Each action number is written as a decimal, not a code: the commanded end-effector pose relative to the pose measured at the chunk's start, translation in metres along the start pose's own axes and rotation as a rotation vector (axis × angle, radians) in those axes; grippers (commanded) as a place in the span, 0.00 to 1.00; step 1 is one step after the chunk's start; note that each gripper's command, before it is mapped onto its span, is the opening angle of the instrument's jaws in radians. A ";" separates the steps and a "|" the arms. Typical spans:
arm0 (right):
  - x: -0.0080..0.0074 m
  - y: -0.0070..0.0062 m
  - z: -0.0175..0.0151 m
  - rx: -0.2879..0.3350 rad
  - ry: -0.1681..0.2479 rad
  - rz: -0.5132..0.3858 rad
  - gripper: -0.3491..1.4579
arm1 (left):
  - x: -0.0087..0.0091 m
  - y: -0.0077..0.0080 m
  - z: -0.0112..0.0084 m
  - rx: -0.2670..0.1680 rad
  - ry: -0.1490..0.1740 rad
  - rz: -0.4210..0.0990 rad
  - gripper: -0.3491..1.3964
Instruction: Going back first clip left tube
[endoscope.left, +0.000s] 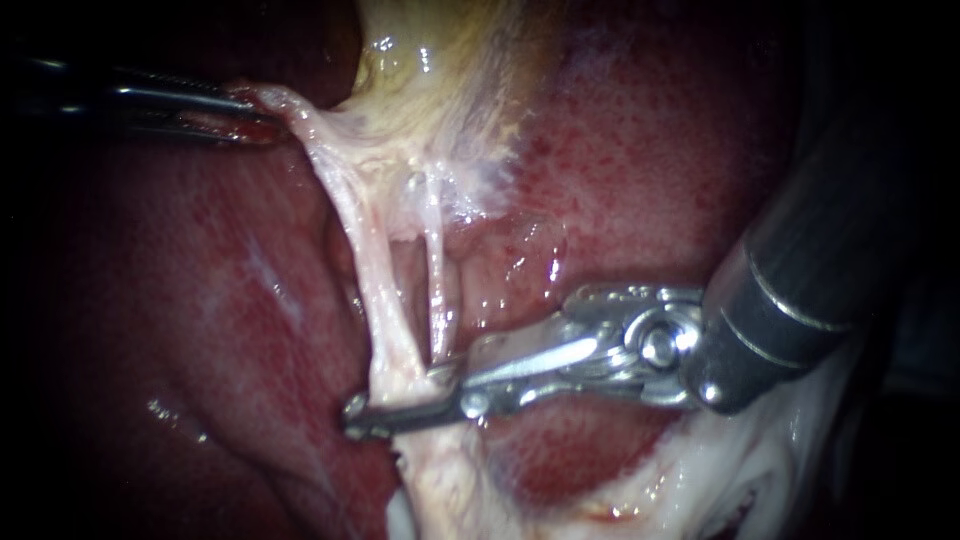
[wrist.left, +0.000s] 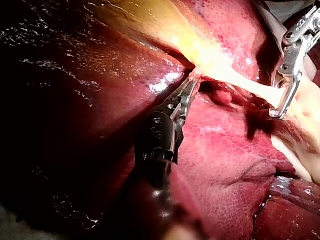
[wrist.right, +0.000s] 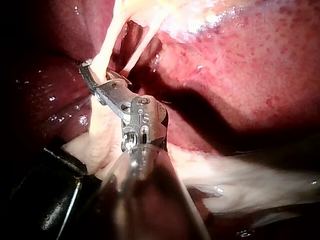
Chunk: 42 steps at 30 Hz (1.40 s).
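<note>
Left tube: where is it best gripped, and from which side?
Probably its lower stretch, approached crosswise from the right: the left tube is stretched taut and bare there, apart from the thinner right tube, and my right instrument lies level with it.

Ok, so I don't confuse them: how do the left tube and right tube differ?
The broad pale pink left tube is far thicker than the thin whitish right tube. The left tube slants; the right tube runs almost upright. The silver right instrument crosses the left tube's lower end, beyond the right tube. Both are taut over red liver.
</note>
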 end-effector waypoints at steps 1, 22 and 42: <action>0.0000 0.0002 0.0003 0.004 -0.001 -0.032 0.15 | 0.0000 0.0000 0.0000 0.000 0.000 0.000 0.00; -0.0019 0.0027 -0.0043 -0.230 0.083 -0.468 0.47 | -0.0001 0.0000 -0.0003 -0.002 0.000 0.001 0.00; -0.0018 -0.0011 -0.0188 -0.266 -0.008 -0.651 0.47 | -0.0002 0.0001 0.0001 0.001 0.001 0.001 0.00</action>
